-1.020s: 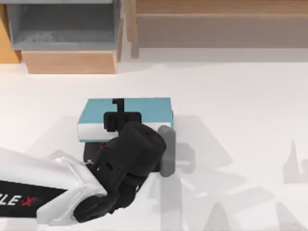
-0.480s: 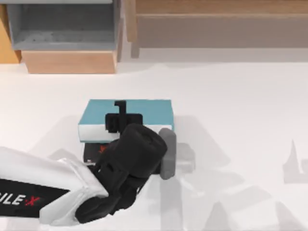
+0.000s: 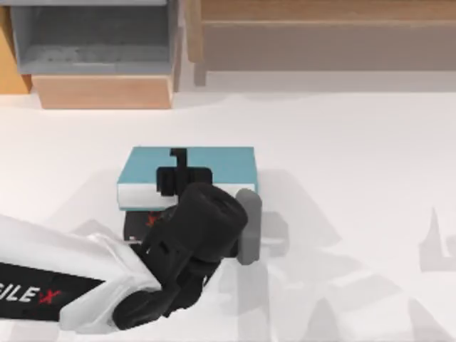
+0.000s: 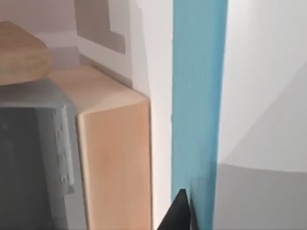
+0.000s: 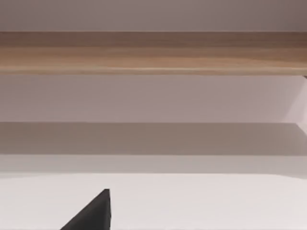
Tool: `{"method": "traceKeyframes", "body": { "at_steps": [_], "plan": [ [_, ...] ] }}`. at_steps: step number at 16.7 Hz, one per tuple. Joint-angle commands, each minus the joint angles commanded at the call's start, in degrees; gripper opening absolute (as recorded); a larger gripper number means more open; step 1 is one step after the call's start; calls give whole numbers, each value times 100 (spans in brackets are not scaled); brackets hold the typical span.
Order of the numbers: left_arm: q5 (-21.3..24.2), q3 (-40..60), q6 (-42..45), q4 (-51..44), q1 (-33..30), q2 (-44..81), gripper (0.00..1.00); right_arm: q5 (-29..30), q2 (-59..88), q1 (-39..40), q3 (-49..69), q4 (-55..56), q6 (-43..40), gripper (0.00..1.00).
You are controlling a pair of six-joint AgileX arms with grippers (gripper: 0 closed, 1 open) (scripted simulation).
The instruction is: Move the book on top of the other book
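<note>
The light blue book (image 3: 221,165) lies flat over the black book (image 3: 137,226), whose red lettering peeks out under the near edge. My left gripper (image 3: 178,168) reaches in from the lower left and is shut on the blue book at its near long edge, with one black finger (image 3: 178,157) lying across the cover. In the left wrist view the blue cover (image 4: 196,96) runs edge-on past a black fingertip (image 4: 180,213). My right gripper (image 5: 91,214) is parked off to the side, facing the back shelf.
A grey open box (image 3: 92,35) on a wooden base (image 3: 103,91) stands at the back left. A long wooden shelf (image 3: 320,35) runs along the back right. White tabletop (image 3: 356,178) stretches to the right of the books.
My left gripper and the blue book have shifted very slightly to the right and toward the near edge. The grip on the book is the same.
</note>
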Motion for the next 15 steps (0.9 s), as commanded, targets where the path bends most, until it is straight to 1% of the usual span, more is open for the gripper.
{"method": "traceKeyframes", "body": {
  "at_steps": [9,10,15],
  "plan": [
    [0,0,0,0,0,0,98,0,0,0,0,0,0,100],
    [0,0,0,0,0,0,100,0,0,0,0,0,0,100],
    [0,0,0,0,0,0,100,0,0,0,0,0,0,100]
  ]
}}
